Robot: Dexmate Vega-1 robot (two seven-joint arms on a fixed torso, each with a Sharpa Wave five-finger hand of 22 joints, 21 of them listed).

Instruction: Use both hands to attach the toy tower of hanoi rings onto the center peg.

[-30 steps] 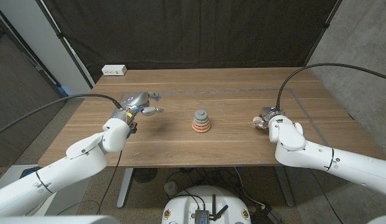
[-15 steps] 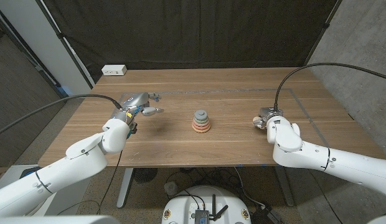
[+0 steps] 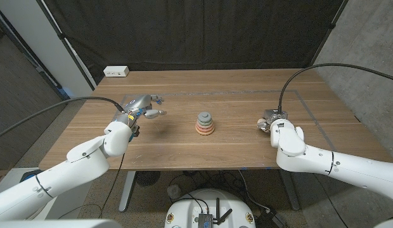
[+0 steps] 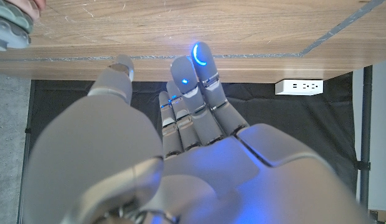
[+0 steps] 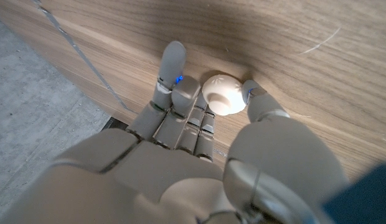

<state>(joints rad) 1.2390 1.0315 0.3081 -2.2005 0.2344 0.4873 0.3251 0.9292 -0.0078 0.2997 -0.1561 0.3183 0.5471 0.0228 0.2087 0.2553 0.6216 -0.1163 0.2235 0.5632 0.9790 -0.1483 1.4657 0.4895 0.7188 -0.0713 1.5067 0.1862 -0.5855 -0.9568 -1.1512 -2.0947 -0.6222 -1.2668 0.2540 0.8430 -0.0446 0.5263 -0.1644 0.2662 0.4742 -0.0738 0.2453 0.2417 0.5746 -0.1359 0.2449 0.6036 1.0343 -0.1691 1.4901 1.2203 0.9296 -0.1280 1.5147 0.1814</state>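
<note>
The ring tower [image 3: 205, 123] stands mid-table, pink and orange rings below grey ones; its edge also shows in the left wrist view [image 4: 9, 28]. My left hand [image 3: 144, 107] hovers left of the tower, fingers [image 4: 196, 93] stretched out and apart, holding nothing. My right hand [image 3: 270, 120] sits low on the table right of the tower. In the right wrist view, my right hand [image 5: 199, 118] pinches a small cream round piece [image 5: 223, 94] between thumb and curled fingers, just above the wood.
A white power strip [image 3: 116, 71] lies at the table's far left corner. Grey tape lines [image 3: 184, 94] mark a rectangle on the wooden table [image 3: 234, 152]. A black curtain hangs behind the table.
The right forearm has shifted slightly toward the middle; the right hand stays at the same spot. The left arm and the tower have not moved.
</note>
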